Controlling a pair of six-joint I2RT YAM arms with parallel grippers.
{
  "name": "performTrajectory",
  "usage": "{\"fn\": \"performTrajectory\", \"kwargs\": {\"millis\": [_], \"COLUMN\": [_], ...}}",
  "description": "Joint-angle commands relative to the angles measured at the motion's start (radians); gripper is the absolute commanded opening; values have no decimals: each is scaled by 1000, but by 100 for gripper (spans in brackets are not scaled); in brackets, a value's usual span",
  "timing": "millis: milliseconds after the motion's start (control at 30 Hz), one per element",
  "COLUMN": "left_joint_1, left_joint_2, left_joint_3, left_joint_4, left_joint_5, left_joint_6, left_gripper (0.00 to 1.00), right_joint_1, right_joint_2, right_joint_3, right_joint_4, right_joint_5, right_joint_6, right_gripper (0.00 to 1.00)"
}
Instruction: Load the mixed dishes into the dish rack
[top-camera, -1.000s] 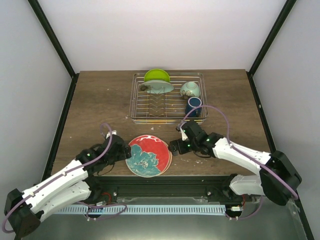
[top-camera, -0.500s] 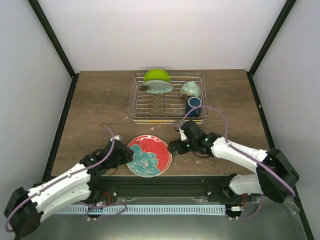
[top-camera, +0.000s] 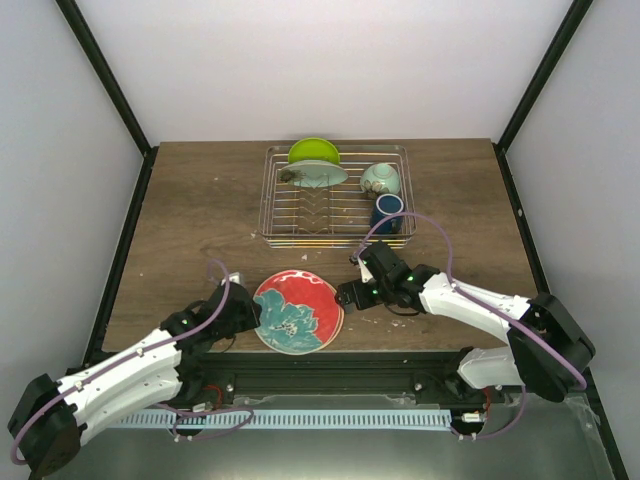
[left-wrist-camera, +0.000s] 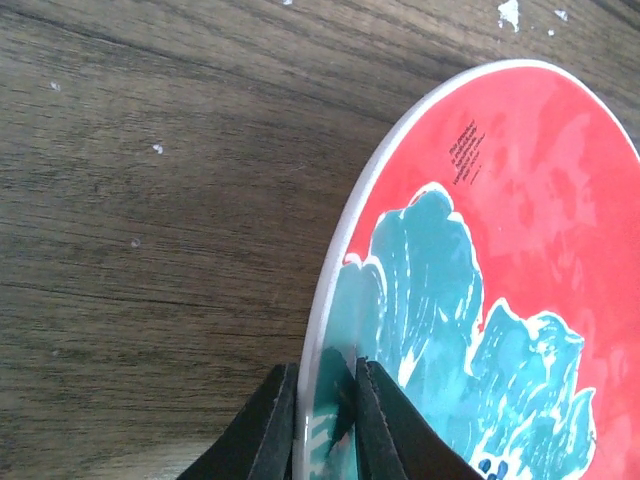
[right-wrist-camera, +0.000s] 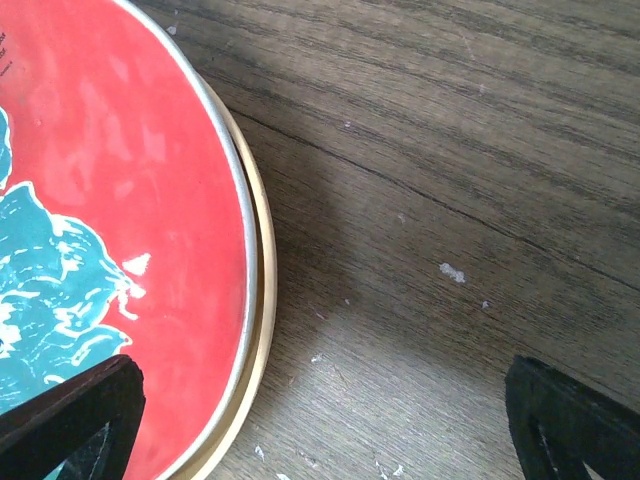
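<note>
Step in hand: picking up the red plate (left-wrist-camera: 520, 250), which lies on a tan plate (right-wrist-camera: 262, 300) on the bench (top-camera: 190, 220), short of the rack (top-camera: 300, 215). Left claw (left-wrist-camera: 322, 420) pinches its rim. Right claw (right-wrist-camera: 320, 385) gapes beside it. Next move calls for a clean lift, leaving the tan plate behind.

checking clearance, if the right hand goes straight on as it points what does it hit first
Probably the right rim of the red plate, with the peach-tan plate showing under it. The right hand is open beside that rim; depth is unclear, so the table might come first.
</note>
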Motion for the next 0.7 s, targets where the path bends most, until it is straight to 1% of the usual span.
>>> {"fn": "performTrajectory", "kwargs": {"millis": [0, 167, 300, 500, 567, 667], "left_joint_1": [-3, -3, -2, -4, -3, -3], "left_joint_2": [-13, -32, -75, -181, -214, -246], "left_joint_3": [-5, 6, 41, 89, 97, 94], "left_joint_4": [25, 17, -49, -153, -174, -158], "left_joint_5": [1, 7, -9, -34, -32, -4], "left_joint_6": [11, 20, 33, 34, 33, 33], "left_gripper": [16, 11, 7, 0, 0, 0], "right_joint_1": [-1, -1, -1, -1, -1, -1], "right_joint_2": [6, -2, -13, -46, -55, -68], "right_joint_3": [3, -5, -10, -18, -20, -24], "right_joint_4": [11, 12, 9, 10, 8, 14], "right_joint_5": [4, 5, 11, 5, 5, -11], "right_joint_6": [10, 9, 11, 15, 15, 17], "right_gripper": [100, 100, 100, 100, 100, 100]}}
